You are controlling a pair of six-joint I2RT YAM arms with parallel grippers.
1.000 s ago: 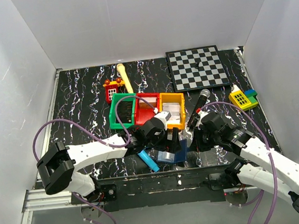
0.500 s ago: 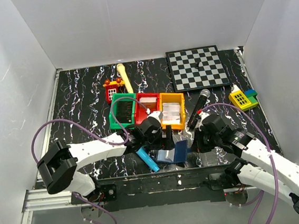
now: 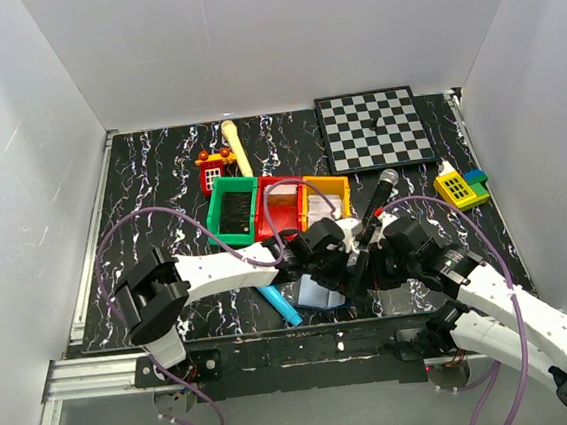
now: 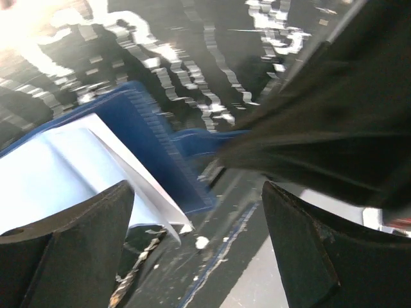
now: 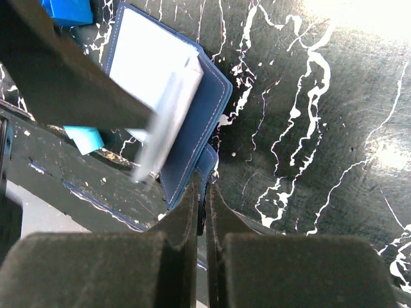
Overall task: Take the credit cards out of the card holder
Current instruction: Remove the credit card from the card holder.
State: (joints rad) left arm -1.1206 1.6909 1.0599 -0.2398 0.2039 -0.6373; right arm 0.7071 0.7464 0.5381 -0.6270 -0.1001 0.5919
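Observation:
The card holder [image 3: 316, 292] lies open near the table's front edge, navy outside and light blue-grey inside. My right gripper [image 3: 363, 273] is shut on its navy right edge; the right wrist view shows the jaws [image 5: 205, 192] pinched on the card holder [image 5: 192, 128]. My left gripper [image 3: 339, 265] hovers right over it, open and empty. In the left wrist view its jaws [image 4: 196, 199] stand wide apart above the card holder's [image 4: 148, 128] corner. A pale card [image 5: 164, 122], blurred, sticks out of the inside; its white edge also shows in the left wrist view [image 4: 138, 183].
Green [image 3: 233, 209], red [image 3: 281, 205] and yellow [image 3: 328, 203] bins stand just behind. A cyan toy microphone [image 3: 280, 305] lies left of the holder and a black microphone [image 3: 378, 201] behind my right gripper. A chessboard [image 3: 374, 128] is at the back right, a yellow toy phone [image 3: 457, 188] at right.
My left gripper has swung right, from beside the bins to directly over the open card holder, close to my right gripper. The right gripper keeps its hold.

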